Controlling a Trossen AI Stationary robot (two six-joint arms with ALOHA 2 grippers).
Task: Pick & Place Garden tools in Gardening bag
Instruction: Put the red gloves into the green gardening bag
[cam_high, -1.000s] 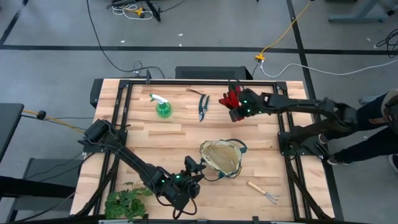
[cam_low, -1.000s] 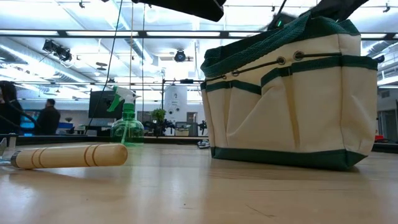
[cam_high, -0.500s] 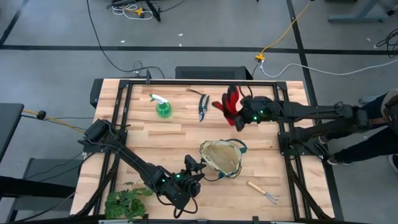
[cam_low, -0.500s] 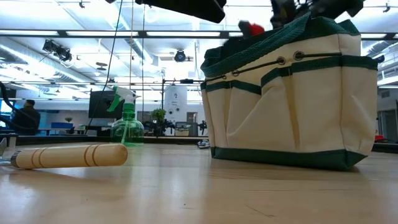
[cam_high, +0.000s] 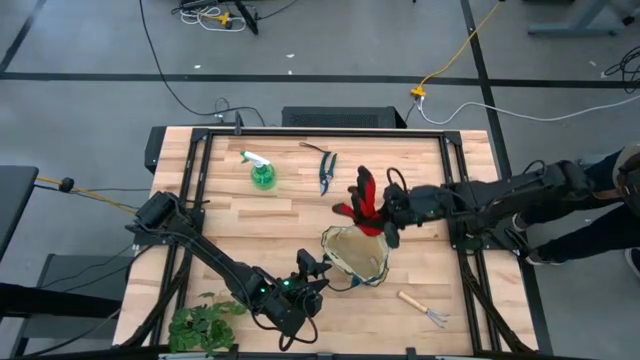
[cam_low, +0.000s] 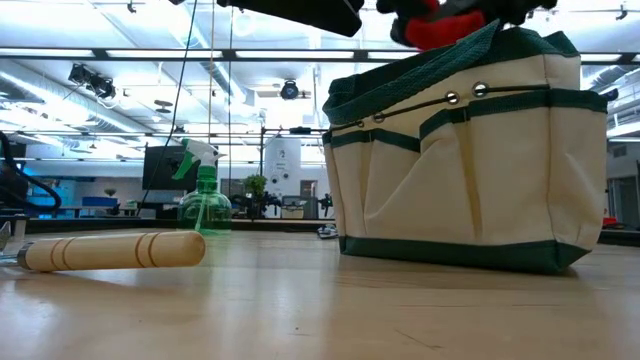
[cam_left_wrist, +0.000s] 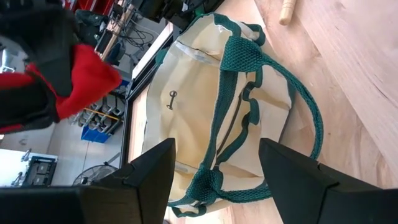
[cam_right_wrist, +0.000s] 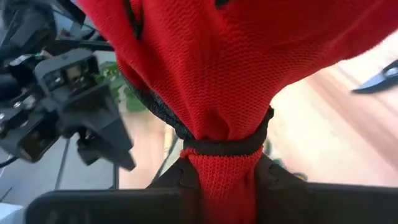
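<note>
Carried in from the counter's far edge, the red fabric gloves (cam_high: 362, 196) hang pinched in the right end effector (cam_high: 385, 210), clamped just beside the cream-and-green fabric gardening bag's (cam_high: 356, 255) open mouth, while the left end effector (cam_high: 314, 268) waits with fingers spread beside the bag.

this is a robotics lab or workshop. a butcher-block table (cam_high: 300, 215) in a black metal frame stands on a grey concrete floor (cam_high: 90, 40) crossed by loose cables (cam_high: 455, 55). the low view looks into a large open hall with ceiling strip lights (cam_low: 130, 55), a dark monitor (cam_low: 160, 167) and equipment on far benches.
</note>
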